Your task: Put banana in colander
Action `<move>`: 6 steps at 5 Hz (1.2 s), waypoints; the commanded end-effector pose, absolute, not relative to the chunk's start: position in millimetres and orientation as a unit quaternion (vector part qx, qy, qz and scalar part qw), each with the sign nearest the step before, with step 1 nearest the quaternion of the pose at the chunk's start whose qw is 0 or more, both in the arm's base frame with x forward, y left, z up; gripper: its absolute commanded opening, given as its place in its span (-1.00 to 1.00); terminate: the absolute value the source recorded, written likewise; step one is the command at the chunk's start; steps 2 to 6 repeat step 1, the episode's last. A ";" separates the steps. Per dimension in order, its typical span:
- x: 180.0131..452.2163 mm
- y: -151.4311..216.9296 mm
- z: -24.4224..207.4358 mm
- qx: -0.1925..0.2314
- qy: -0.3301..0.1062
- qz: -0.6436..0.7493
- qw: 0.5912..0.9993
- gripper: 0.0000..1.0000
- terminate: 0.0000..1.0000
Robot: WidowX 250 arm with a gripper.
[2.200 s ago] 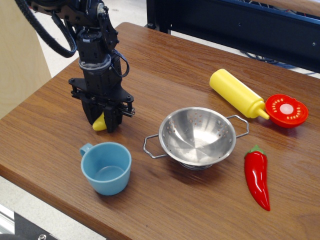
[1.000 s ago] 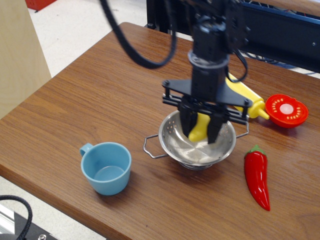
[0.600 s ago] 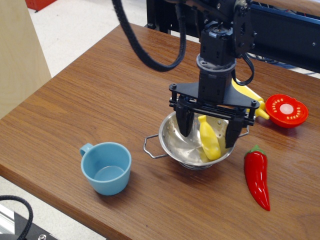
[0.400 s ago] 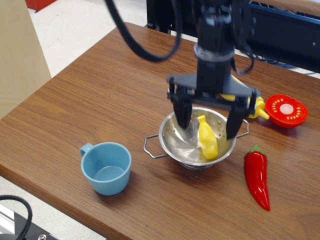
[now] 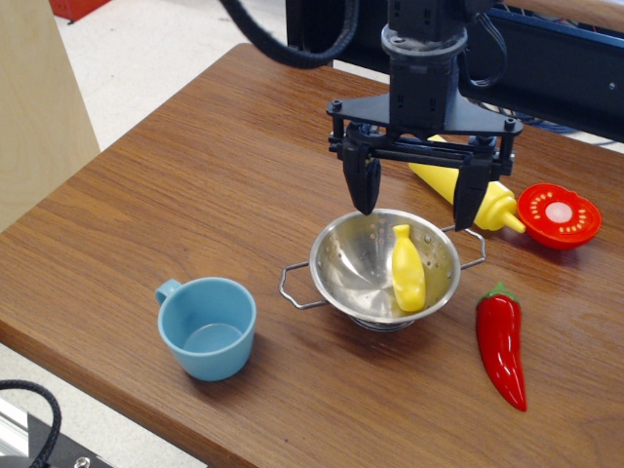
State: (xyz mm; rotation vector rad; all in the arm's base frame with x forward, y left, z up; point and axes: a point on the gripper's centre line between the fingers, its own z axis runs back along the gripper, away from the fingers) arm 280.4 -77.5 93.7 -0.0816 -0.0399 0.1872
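Spread wide, the black gripper (image 5: 420,197) hangs over the small yellow plastic banana (image 5: 407,269) lying below it in the shiny perforated steel colander (image 5: 384,265); dipping could snag a handle

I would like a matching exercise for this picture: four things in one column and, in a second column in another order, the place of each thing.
Things:
1. banana
2. light blue cup
3. red chili pepper
4. gripper

Places:
A. on the table, right of the colander
B. above the colander, jaws open
C. lying inside the colander
D. on the table, left of the colander

Right pairs: 1-C, 2-D, 3-A, 4-B
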 end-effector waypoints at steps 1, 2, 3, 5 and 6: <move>289.8 -80.3 116.6 -0.051 -0.051 0.090 0.993 1.00 1.00; 289.8 -80.3 116.6 -0.051 -0.051 0.090 0.993 1.00 1.00; 289.8 -80.3 116.6 -0.051 -0.051 0.090 0.993 1.00 1.00; 289.8 -80.3 116.6 -0.051 -0.051 0.090 0.993 1.00 1.00; 289.8 -80.3 116.6 -0.051 -0.051 0.090 0.993 1.00 1.00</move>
